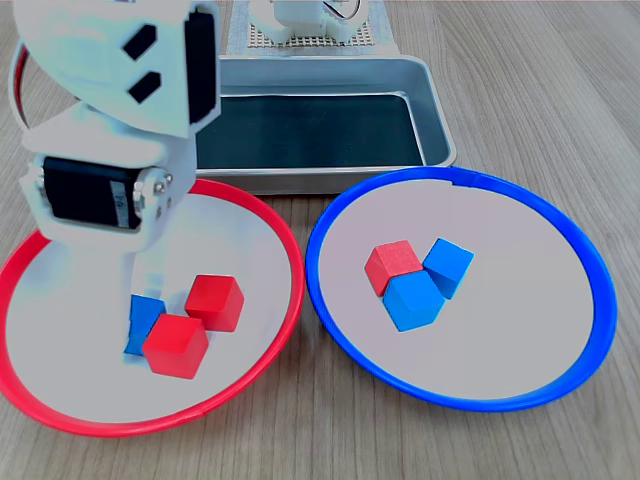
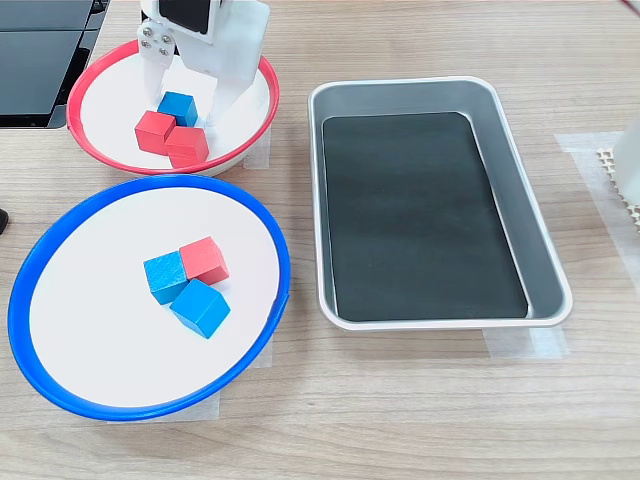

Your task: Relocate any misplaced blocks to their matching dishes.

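Observation:
The red-rimmed dish [image 1: 285,250] [image 2: 262,75] holds two red blocks [image 1: 215,302] [image 2: 155,131] and one blue block [image 1: 143,320] [image 2: 179,105]. My gripper [image 2: 189,112] hangs low inside this dish, open, with one finger [image 2: 160,75] on each side of that blue block. In the first exterior view both white fingers show, coming down right by the blue block. The blue-rimmed dish [image 1: 590,270] [image 2: 30,260] holds one red block [image 1: 392,264] [image 2: 205,259] pressed against two blue blocks [image 1: 448,265] [image 2: 165,277].
A rectangular grey metal tray [image 1: 440,115] [image 2: 545,255] with a dark bottom lies beside both dishes. The arm's white body [image 1: 120,100] looms over the red-rimmed dish. Dark flat panels [image 2: 40,60] sit at the second exterior view's top left.

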Robot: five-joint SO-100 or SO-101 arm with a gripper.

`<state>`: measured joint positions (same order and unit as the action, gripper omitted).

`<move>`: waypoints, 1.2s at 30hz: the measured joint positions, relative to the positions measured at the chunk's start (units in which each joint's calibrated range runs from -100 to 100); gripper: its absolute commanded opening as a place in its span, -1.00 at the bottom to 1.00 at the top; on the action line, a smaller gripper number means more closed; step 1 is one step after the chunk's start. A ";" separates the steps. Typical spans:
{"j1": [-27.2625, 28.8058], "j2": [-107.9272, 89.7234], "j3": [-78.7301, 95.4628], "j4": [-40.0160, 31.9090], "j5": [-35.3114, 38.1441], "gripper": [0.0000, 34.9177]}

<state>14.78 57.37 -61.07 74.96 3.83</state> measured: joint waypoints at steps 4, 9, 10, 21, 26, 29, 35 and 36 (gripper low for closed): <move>-0.09 0.09 0.00 -0.65 0.00 -0.14; -0.09 0.09 0.45 -2.77 -0.34 -0.18; -0.09 0.09 0.73 -3.26 -0.49 -0.19; -0.09 0.00 2.45 -4.81 -2.44 -0.29; -0.18 -0.09 2.45 -3.59 -2.64 -0.39; -0.27 -0.09 2.45 -3.18 -2.64 -0.50; -0.27 -0.09 2.45 -2.94 -2.64 -0.97; -0.27 -0.09 2.45 -2.94 -2.64 -0.98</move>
<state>14.51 57.29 -58.62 72.02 1.20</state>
